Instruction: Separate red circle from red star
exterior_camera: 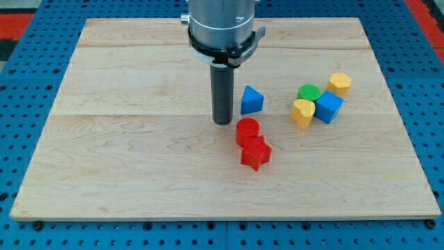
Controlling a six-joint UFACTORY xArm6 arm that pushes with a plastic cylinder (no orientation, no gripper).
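The red circle (247, 130) sits near the middle of the wooden board, touching the red star (255, 153) just below and to its right. My tip (223, 122) rests on the board just left of the red circle, slightly above its level, with a small gap between them. The rod rises to the arm's grey collar at the view's top.
A blue triangle (251, 101) stands just right of the rod, above the red circle. At the right is a cluster: a green circle (309, 92), a yellow heart-like block (302, 112), a blue cube (328, 107) and a yellow hexagon-like block (339, 83). The wooden board (125, 160) lies on a blue pegboard.
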